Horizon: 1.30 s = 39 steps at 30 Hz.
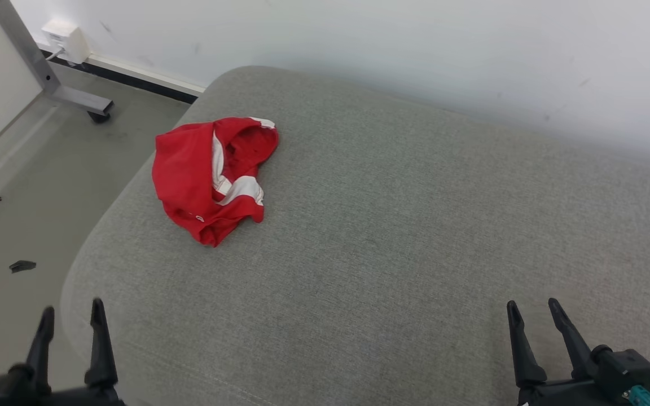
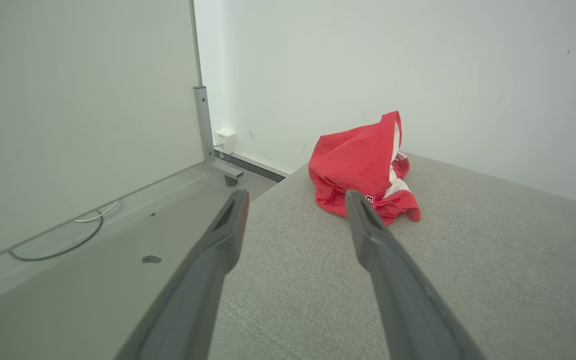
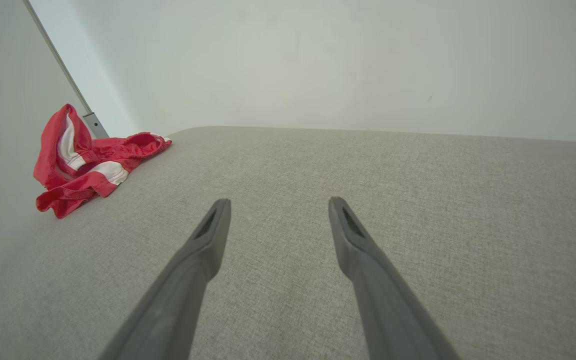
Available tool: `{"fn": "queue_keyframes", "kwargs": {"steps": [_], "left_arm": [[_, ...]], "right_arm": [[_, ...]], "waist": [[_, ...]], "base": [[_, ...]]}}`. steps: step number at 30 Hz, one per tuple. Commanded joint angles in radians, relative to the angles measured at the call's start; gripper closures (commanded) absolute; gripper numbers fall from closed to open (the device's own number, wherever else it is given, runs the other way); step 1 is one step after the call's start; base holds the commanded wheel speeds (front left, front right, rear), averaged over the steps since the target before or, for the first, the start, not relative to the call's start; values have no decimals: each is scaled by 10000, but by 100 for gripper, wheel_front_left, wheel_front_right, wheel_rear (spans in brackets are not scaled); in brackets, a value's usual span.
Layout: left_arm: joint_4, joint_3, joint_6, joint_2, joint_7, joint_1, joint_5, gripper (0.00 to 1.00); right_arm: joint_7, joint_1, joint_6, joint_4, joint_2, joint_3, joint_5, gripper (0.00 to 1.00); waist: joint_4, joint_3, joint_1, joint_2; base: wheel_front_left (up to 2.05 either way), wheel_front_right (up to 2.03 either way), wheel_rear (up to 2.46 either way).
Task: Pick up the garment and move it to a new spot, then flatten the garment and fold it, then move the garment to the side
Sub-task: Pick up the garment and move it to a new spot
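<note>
Found the garment [image 1: 212,177], red with white bands, bunched in a loose heap on the cushion [image 1: 392,242], toward its far left corner and just in from the left edge. Noted the left gripper [image 1: 73,307] at the cushion's near left corner, fingers spread wide and holding nothing; likewise the right gripper [image 1: 531,303] at the near right edge, parted and empty. Placed the heap straight ahead of the left fingers and a touch to their right in the left wrist view, with bare cushion between; from the right wrist view, well off to the left and farther away. Judged the left arm plainly the nearer. Read the long axis of the heap as running roughly from the cushion's far edge to the near edge, tapering to a point at the near end, though could not tell waistband from hem in so crumpled a pile. Reckoned the pick-up not yet begun, and a forward reach along the cushion's left side, slightly inward, the likely demand of the first grasp.
</note>
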<state>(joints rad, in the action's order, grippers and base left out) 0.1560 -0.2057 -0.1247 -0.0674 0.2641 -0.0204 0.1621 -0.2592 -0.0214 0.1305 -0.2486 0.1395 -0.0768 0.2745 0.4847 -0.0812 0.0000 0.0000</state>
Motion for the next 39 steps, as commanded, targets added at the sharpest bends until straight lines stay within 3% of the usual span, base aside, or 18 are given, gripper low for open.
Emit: {"fn": "queue_keyframes", "kwargs": {"steps": [1, 4, 9, 17, 24, 26, 33, 39], "left_arm": [[14, -32, -36, -34, -3, -330, 23, 0], [64, -82, -50, -236, -3, -1042, 105, 0], [835, -223, -40, -894, -3, -3585, 551, 0], [2351, -626, -37, -2476, -58, -7071, 1096, 0], [4275, -299, -40, -3674, -687, -8589, 1326, 0], [4556, -188, -42, -3770, -809, -8715, 1414, 0], [6590, 388, -42, -4239, -2803, -9007, 2451, 0], [7955, 1126, -47, -4338, -5461, -8778, 3435, 0]], "right_arm": [[-29, -54, -1, 26, 64, 54, 64, 0], [54, -249, -1, 154, 209, 125, -51, 0], [337, -705, -2, 636, 542, 509, -264, 0], [633, -1236, -2, 1674, 791, 1227, -584, 0], [687, -1053, -2, 2379, 563, 1864, -736, 0], [701, -1043, -2, 2451, 549, 1903, -767, 0], [780, -1189, -2, 2762, 509, 1983, -889, 0], [825, -1295, -2, 2810, 491, 1901, -936, 0]], "waist": [[-140, -102, 0, 0], [-440, -400, 0, 0], [-1319, -1411, 0, 0], [-2927, -3148, 0, 0], [-3892, -4007, 0, 0], [-3969, -4058, 0, 0], [-4331, -4162, 0, 0], [-4443, -4143, 0, 0]], "base": [[0, 0, 0], [0, 0, 0], [0, 0, 0], [0, 0, 0], [0, 0, 0], [0, 0, 0], [0, 0, 0], [0, 0, 0]]}}
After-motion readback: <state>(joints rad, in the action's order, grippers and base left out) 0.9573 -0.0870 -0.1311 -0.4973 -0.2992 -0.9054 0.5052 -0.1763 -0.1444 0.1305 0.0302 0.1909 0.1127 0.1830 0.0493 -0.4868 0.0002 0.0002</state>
